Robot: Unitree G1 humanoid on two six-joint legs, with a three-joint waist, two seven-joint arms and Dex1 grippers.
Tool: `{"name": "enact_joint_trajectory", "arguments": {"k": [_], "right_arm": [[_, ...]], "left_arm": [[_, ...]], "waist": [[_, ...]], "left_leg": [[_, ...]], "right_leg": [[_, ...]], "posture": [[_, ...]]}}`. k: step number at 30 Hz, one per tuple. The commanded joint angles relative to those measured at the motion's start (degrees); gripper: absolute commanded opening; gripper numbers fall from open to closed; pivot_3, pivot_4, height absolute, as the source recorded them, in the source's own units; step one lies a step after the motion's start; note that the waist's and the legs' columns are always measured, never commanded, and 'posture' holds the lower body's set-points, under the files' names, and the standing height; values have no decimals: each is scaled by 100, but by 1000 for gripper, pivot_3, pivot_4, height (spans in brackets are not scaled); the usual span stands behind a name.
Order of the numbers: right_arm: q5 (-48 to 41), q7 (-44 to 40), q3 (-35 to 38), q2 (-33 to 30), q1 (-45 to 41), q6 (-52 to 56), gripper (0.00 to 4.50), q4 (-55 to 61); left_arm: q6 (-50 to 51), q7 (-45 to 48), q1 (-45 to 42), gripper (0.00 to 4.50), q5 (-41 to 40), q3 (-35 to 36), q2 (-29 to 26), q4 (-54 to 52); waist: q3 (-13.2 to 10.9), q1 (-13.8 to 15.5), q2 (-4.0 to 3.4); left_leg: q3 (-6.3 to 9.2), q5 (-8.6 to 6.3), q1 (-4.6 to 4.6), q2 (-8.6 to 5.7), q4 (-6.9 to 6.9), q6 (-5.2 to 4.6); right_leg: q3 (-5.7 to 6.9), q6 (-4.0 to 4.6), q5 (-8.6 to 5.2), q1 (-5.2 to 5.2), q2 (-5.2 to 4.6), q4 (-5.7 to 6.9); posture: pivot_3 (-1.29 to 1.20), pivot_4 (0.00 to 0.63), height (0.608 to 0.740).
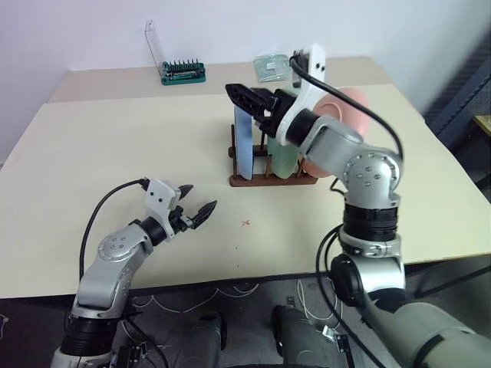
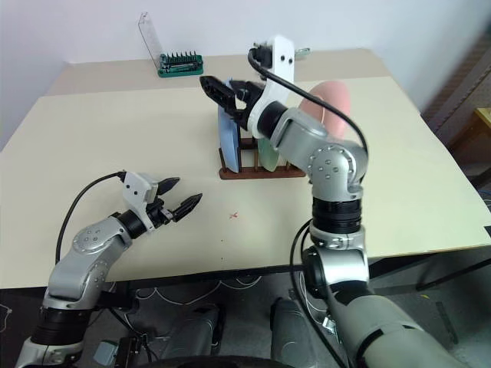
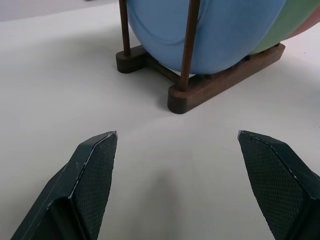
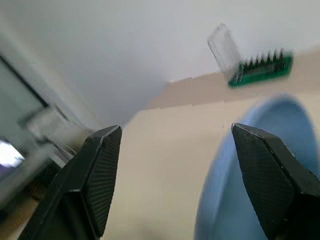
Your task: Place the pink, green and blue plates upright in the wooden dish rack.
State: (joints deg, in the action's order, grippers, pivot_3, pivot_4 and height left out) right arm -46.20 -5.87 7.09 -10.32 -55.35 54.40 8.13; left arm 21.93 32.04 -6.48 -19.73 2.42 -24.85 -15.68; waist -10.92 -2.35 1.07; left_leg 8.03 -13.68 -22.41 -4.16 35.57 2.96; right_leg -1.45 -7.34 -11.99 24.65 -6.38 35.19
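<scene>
Our right gripper (image 1: 247, 97) is partly open just above the blue plate (image 1: 244, 142) standing in the wooden dish rack (image 1: 270, 179), our left gripper (image 1: 197, 205) is open too, and we think bumping could tip it.

Bare table (image 1: 115, 146) left of the plate-filled rack (image 1: 270, 181).
</scene>
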Motion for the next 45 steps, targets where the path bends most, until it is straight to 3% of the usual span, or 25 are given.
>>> {"name": "enact_joint_trajectory", "arguments": {"k": [1, 5, 9, 10, 13, 17, 23, 27, 34, 39, 45], "right_arm": [[-44, -363, 121, -411, -161, -87, 3534, 576], [-79, -1140, 638, -1480, 325, -342, 3534, 1115], [-16, -1445, 1075, -2183, 763, -514, 3534, 1110], [228, -1509, 1304, -2626, 1102, -524, 3534, 1034], [740, -1566, 1924, -3580, 1970, -553, 2283, 815], [1639, -1785, 1280, -4270, 2824, -957, 293, 919], [2439, -1901, 638, -4320, 3280, -1482, 293, 776], [2333, -2162, 384, -4020, 3045, -1656, 293, 1006], [2188, -2600, 433, -3934, 2998, -1624, 293, 1321], [2466, -2509, 643, -4010, 3121, -1597, 293, 919], [2647, -2629, 1061, -3950, 3854, -1948, 293, 383]], "left_arm": [[-106, 4, -18, 3977, 23, -8, 14, -166], [-121, 39, -62, 3977, 45, -41, 17, -89], [-106, 90, -99, 3977, 44, -97, 10, -69], [-132, 209, -141, 3977, 53, -173, -24, -8], [-189, 638, -325, 3977, 61, -497, -86, 157], [-342, 1065, -503, 3977, 86, -827, -65, 278], [-419, 1207, -711, 3977, 104, -1086, 126, 316], [-503, 1226, -669, 3977, 134, -1067, 148, 409], [-753, 1188, -441, 3977, 202, -1081, 225, 499], [-896, 1152, -402, 3977, 284, -1122, 326, 585], [-1150, 979, -568, 3977, 411, -882, 357, 1069]], "waist": [[0, -2, 0], [1, 46, 1], [0, 136, 1], [-1, 120, -2], [2, 264, -1], [1, 215, -22], [-2, 138, -29], [-2, 154, -28], [-3, 185, -28], [-3, 189, -28], [-2, 204, -28]], "left_leg": [[0, 0, 0, 1, 0, 0], [1, -2, 0, 0, 0, -3], [-8, -5, 0, -1, 7, -9], [-10, -5, 0, -1, 8, -9], [-6, -6, -3, 1, 12, -10], [-38, -18, -5, -3, 33, -31], [-40, -18, -2, 4, 34, -32], [-39, -19, -3, 2, 38, -32], [-33, -19, -7, -1, 41, -33], [-33, -20, -7, -1, 43, -34], [-34, -20, -6, -4, 43, -35]], "right_leg": [[0, 0, 0, 0, 0, 0], [2, -1, -1, -7, -1, -7], [1, -2, -2, -13, -5, -16], [1, -2, -2, -12, -5, -16], [8, -3, -5, -21, -6, -20], [-4, -7, -7, -22, -17, -23], [-6, 1, -12, -22, -13, -20], [-5, -8, -10, -25, -14, -21], [-5, -13, -11, -26, -19, -23], [-4, -10, -13, -27, -19, -23], [-4, -13, -12, -29, -20, -23]], "posture": [[0, 150, 740], [0, 150, 740], [0, 150, 740], [0, 150, 740], [0, 150, 740], [0, 150, 740], [0, 150, 740], [0, 150, 740], [0, 150, 740], [0, 150, 740], [0, 150, 740]]}}
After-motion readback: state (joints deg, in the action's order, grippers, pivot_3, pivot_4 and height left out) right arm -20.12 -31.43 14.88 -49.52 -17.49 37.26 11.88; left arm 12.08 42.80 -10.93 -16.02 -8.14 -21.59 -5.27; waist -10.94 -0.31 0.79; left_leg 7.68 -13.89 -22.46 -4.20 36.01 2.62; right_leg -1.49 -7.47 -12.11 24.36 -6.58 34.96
